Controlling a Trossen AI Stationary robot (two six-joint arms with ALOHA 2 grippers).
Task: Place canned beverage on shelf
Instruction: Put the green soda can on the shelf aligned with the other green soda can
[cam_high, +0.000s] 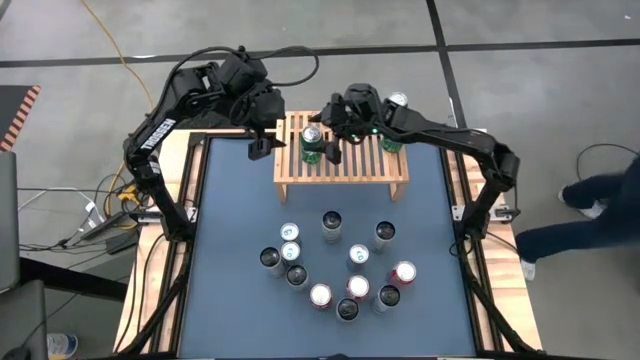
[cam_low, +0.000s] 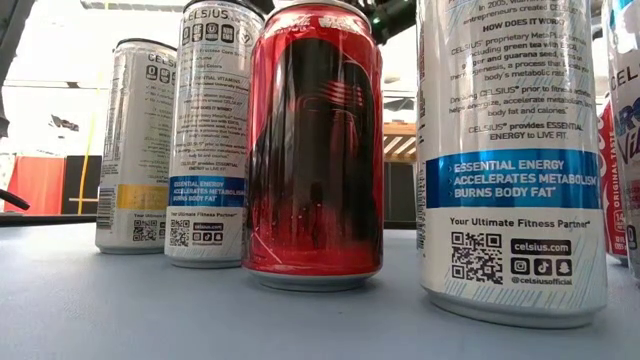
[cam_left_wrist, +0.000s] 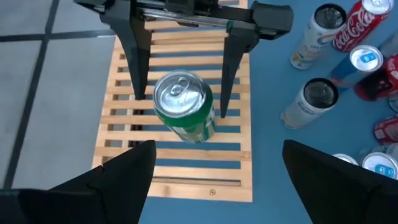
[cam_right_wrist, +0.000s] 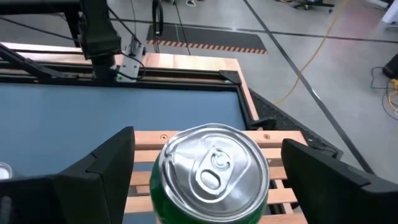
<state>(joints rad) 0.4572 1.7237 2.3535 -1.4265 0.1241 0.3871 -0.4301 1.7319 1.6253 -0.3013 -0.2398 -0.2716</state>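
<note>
Upright, green can (cam_left_wrist: 185, 107) (tab skyward), shelf (cam_left_wrist: 118, 102)

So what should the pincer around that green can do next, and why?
Probably lift the right pincer straight up and away. The green can already stands upright on the shelf, and the fingers look spread on either side with gaps showing, so it seems released. The left pincer waits open beside the shelf.

Yellow cable (cam_high: 120, 60) on floor; person (cam_high: 585, 215) beside table (cam_high: 230, 220).
</note>
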